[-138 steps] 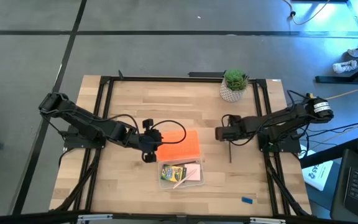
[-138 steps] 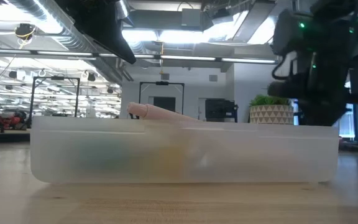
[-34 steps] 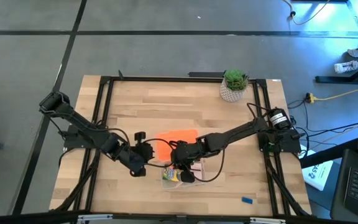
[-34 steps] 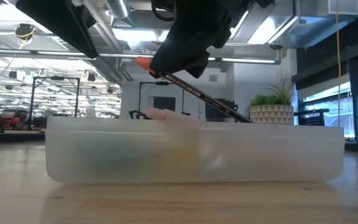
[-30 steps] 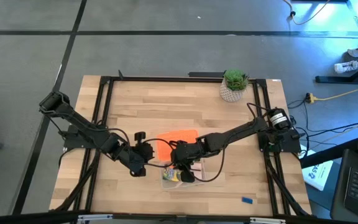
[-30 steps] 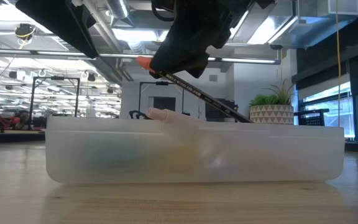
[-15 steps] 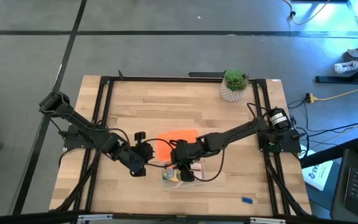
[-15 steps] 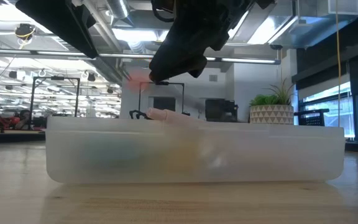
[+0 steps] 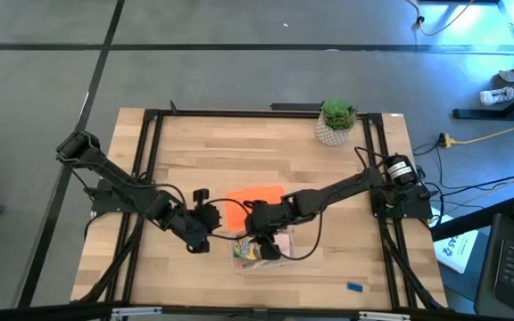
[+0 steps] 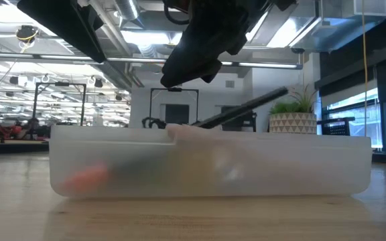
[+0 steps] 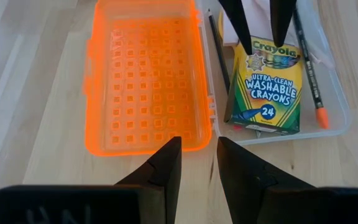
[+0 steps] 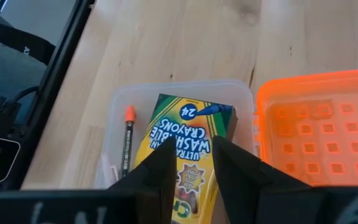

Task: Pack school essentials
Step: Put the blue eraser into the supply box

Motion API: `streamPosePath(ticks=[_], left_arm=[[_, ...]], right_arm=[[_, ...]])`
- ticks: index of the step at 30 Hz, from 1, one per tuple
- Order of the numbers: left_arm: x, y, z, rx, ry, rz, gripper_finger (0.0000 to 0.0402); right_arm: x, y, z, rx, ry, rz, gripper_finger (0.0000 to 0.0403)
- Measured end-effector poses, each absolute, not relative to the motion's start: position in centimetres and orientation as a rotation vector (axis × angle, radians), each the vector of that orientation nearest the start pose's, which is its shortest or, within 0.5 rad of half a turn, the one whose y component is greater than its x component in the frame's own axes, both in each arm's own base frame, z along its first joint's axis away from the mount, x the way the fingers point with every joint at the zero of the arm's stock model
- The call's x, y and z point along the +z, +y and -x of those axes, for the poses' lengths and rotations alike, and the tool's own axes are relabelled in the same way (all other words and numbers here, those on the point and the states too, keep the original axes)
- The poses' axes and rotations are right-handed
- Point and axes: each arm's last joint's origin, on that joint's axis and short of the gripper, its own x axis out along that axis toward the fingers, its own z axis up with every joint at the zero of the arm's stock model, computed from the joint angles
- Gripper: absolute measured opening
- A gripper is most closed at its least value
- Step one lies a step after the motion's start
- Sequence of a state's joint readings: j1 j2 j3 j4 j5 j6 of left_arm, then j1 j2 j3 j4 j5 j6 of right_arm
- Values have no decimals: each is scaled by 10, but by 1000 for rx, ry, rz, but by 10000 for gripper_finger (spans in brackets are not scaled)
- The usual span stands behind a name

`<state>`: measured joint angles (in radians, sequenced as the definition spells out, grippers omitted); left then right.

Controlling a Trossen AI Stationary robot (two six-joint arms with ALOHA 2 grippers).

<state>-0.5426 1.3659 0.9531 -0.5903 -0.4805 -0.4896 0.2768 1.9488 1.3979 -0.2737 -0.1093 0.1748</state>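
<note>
Orange lid (image 11: 143, 81), translucent, gridded with small square holes; clear case (image 11: 337, 93) beside it, frosted. Green-and-yellow crayon box (image 11: 269, 84) with blue "24" mark; dark pencil (image 11: 306, 59) tipped with orange eraser. Pale wood table (image 9: 194, 160), black frame; green plant (image 9: 336, 113) in white patterned pot.

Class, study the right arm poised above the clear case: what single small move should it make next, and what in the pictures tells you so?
Probably lift the right gripper straight up and away. Its fingers are parted with nothing between them, and the pencil with the orange tip already lies inside the clear case beside the crayon box. A blue piece lies on the table, a likely next pick.
</note>
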Motion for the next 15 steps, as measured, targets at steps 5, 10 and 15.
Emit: streamPosePath(ticks=[5, 10, 15], left_arm=[[240, -125, -234, 156, 853, -33, 96], [240, -125, -234, 155, 853, -34, 96], [240, -126, -234, 155, 849, -33, 96]], right_arm=[[201, 119, -406, 291, 855, -93, 106], [205, 118, -404, 289, 856, -92, 106], [228, 123, -387, 259, 868, -83, 106]])
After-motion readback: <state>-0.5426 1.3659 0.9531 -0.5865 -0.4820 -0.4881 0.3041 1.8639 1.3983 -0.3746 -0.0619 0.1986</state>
